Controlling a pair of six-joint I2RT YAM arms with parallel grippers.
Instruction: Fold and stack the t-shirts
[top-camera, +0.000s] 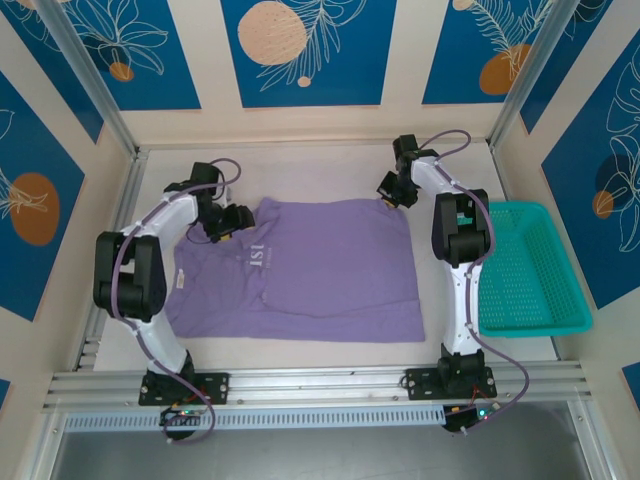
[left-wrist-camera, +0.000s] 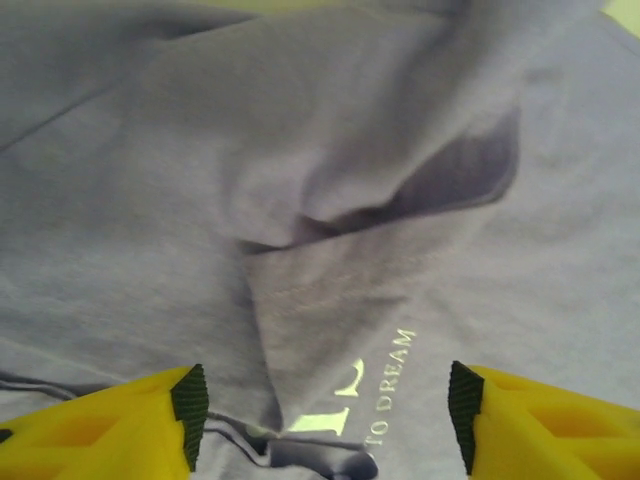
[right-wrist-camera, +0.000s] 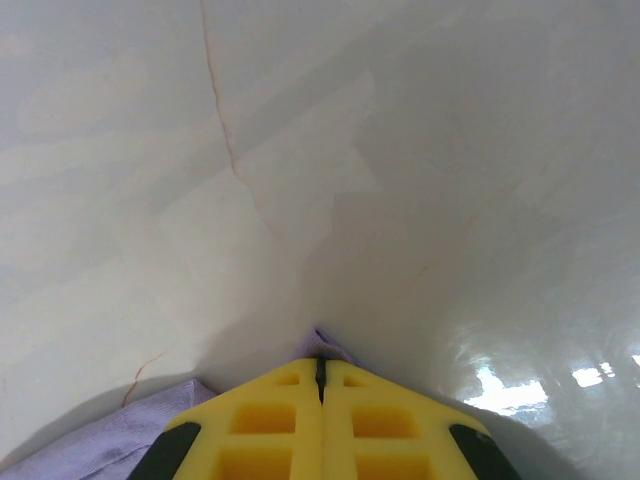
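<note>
Lying flat on the desk (top-camera: 330, 165) between the arms, purple t-shirt (top-camera: 330, 270), partly folded, left fingers (top-camera: 234, 222) spread open over its lettering, holding nothing, right fingers (right-wrist-camera: 321, 372) closed on its far corner

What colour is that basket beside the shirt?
Teal, with an open mesh pattern. The plastic basket shows best in the top external view.
</note>
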